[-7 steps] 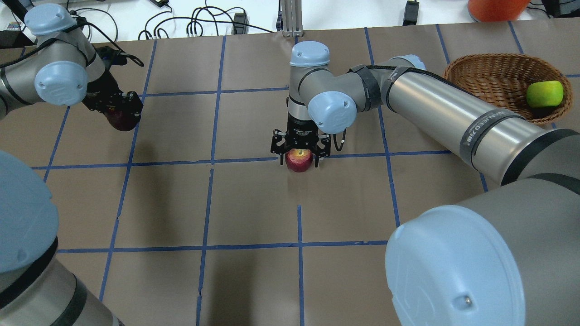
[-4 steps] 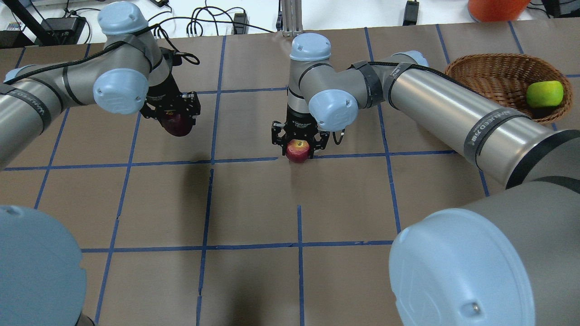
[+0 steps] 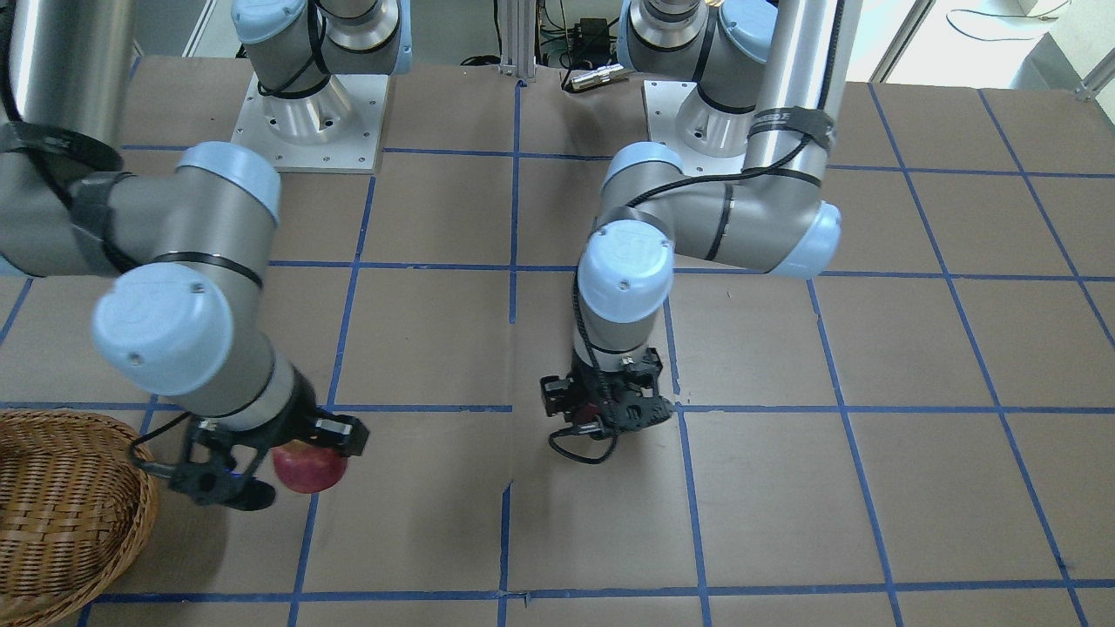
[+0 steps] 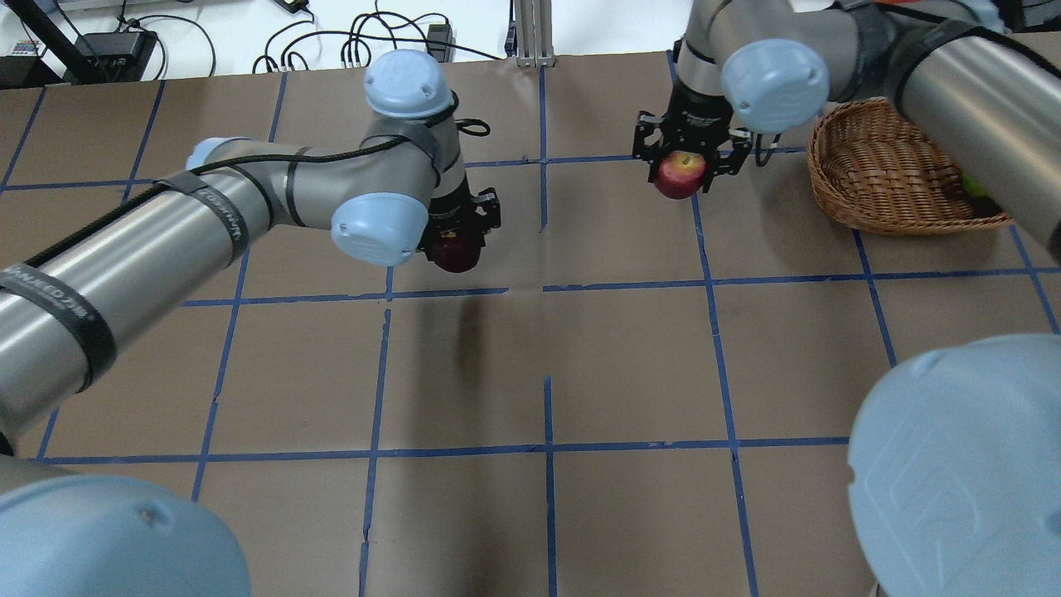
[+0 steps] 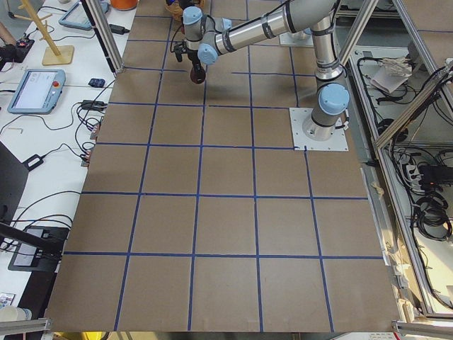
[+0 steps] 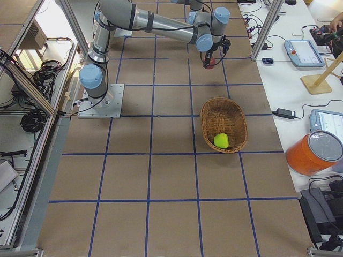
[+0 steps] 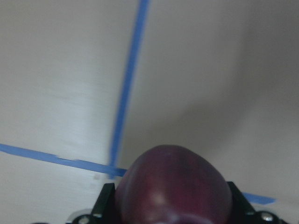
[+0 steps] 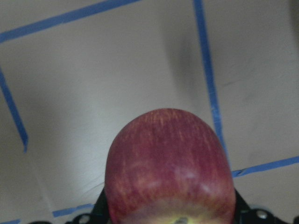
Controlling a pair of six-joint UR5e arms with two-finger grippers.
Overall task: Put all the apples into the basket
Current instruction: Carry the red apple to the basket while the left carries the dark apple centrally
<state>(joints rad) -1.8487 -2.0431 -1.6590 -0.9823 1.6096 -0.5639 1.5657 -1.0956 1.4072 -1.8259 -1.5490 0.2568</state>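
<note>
My right gripper (image 4: 681, 166) is shut on the red apple (image 4: 678, 177) and holds it above the table, just left of the wicker basket (image 4: 887, 178). The red apple fills the right wrist view (image 8: 170, 168) and also shows in the front view (image 3: 309, 468). My left gripper (image 4: 456, 240) is shut on the dark maroon apple (image 4: 454, 253), held above the table left of centre; it also shows in the left wrist view (image 7: 173, 186). The yellow-green apple (image 6: 221, 141) lies inside the basket (image 6: 236, 115); in the overhead view my right arm hides most of it.
The table is brown paper with a grid of blue tape lines (image 4: 547, 286). The basket stands at the far right edge. An orange container (image 6: 313, 152), tablets and cables lie beyond the table's far edge.
My right gripper has lifted the red apple from the table's middle and carried it right, towards the basket. My left gripper has carried the maroon apple right, towards the centre.
</note>
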